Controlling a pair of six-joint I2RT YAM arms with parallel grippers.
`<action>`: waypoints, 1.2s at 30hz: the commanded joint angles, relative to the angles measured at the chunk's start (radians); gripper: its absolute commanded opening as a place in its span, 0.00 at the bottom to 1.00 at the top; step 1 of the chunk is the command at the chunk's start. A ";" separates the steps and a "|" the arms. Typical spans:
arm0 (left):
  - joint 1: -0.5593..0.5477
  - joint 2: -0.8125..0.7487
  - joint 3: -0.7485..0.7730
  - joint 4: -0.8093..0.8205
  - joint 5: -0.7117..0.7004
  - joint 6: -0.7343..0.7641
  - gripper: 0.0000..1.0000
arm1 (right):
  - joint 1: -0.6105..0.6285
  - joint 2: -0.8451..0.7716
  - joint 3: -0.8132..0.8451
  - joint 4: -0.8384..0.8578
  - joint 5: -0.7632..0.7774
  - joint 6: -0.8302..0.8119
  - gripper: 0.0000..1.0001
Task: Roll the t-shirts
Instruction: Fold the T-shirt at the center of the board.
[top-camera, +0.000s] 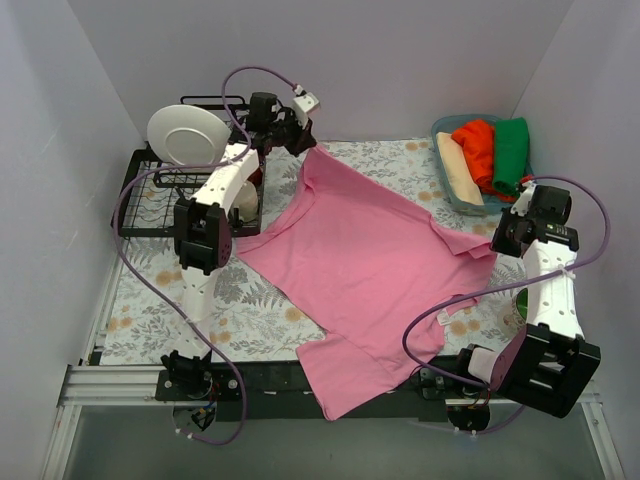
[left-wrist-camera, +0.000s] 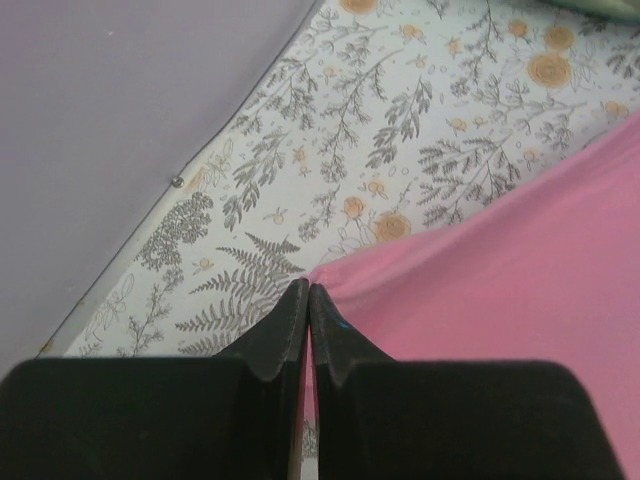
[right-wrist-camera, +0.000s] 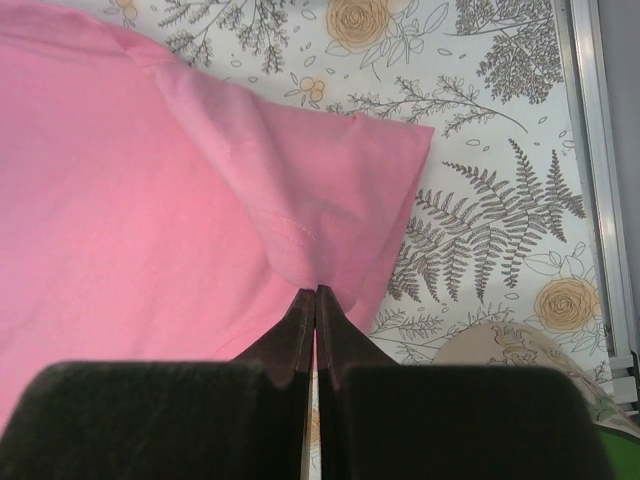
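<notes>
A pink t-shirt (top-camera: 360, 270) lies spread across the floral table cover, one sleeve hanging over the near edge. My left gripper (top-camera: 305, 140) is shut on its far corner (left-wrist-camera: 330, 265), held well above the cover. My right gripper (top-camera: 497, 243) is shut on its right corner (right-wrist-camera: 310, 255), which is pulled up into a fold. The orange-red t-shirt (top-camera: 477, 146), green t-shirt (top-camera: 511, 152) and cream t-shirt (top-camera: 459, 171) sit rolled in a blue bin (top-camera: 447, 190) at the back right.
A black dish rack (top-camera: 155, 205) with a white plate (top-camera: 186, 134) stands at the back left, next to my left arm. A round dish (right-wrist-camera: 520, 355) lies at the right, near my right gripper. Walls close in on the left, back and right.
</notes>
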 joint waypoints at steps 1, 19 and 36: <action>-0.018 0.038 0.061 0.138 -0.037 -0.130 0.00 | -0.008 0.011 0.084 0.048 0.003 0.049 0.01; 0.039 -0.137 -0.106 0.003 0.074 0.050 0.00 | -0.013 -0.093 0.035 -0.115 -0.142 0.038 0.01; 0.099 -0.112 -0.080 -0.103 0.277 0.429 0.00 | -0.012 -0.150 -0.010 -0.221 -0.468 -0.070 0.01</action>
